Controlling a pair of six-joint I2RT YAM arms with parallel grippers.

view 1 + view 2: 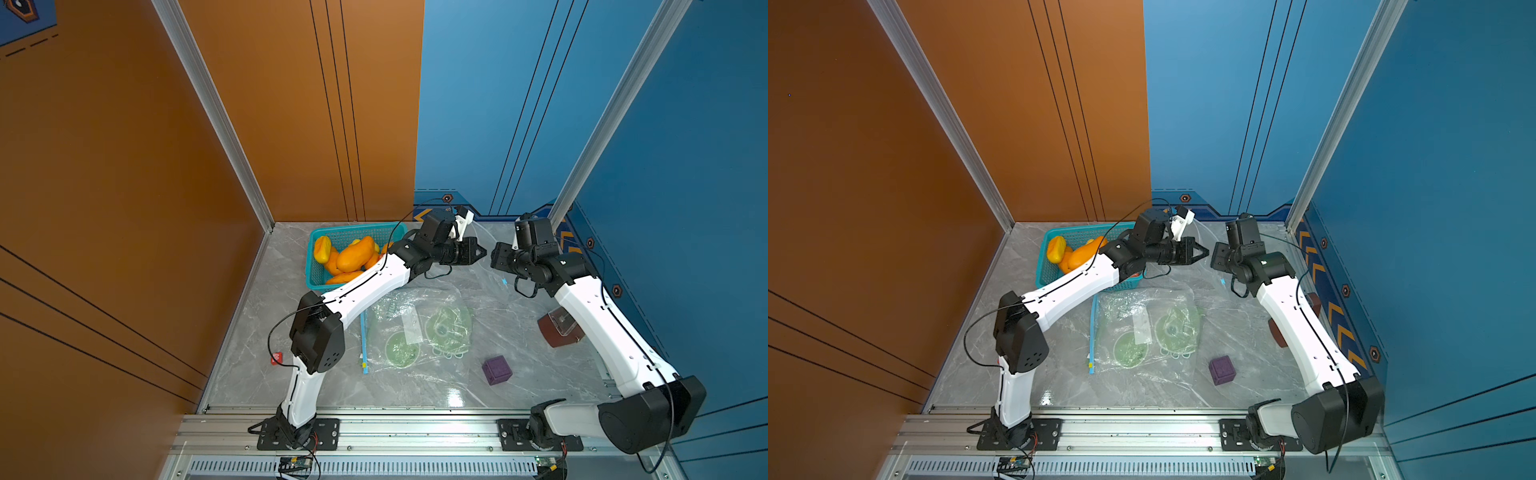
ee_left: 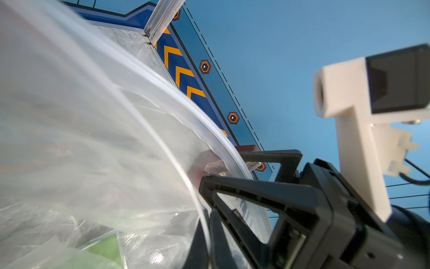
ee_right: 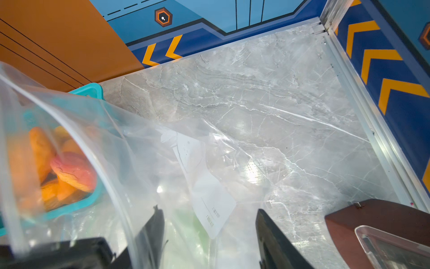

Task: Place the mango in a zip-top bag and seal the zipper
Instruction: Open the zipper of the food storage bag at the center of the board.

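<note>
Left hand (image 1: 480, 251) is clamped shut on the rim of the clear zip-top bag (image 2: 97, 139), holding it lifted off the counter (image 1: 415, 395) near the middle of the far edge. Right hand (image 3: 207, 209) faces it, just beside. Its fingers (image 3: 267, 233) stand apart with nothing gripped; bag film drapes over 1 of them but is not pinched. No mango is in the bag yet: the mangoes (image 1: 343, 275) lie piled in the teal basket (image 1: 311, 262) toward the far left corner, just beside the left forearm. Key relation: from both hands the pile lies toward the left edge, behind the left wrist, so the left arm sits between the free right hand and the fruit. The top mango (image 1: 353, 254) lies slantwise, its long axis running from the left-edge side toward the far edge, roughly pointing at the 2 hands. Judgement: the left arm is nearer but occupied. The right hand is free but would have to pass over or round the left arm, and turn its open jaws across that slanted axis. How wide the bag mouth stands, I cannot tell.
</note>
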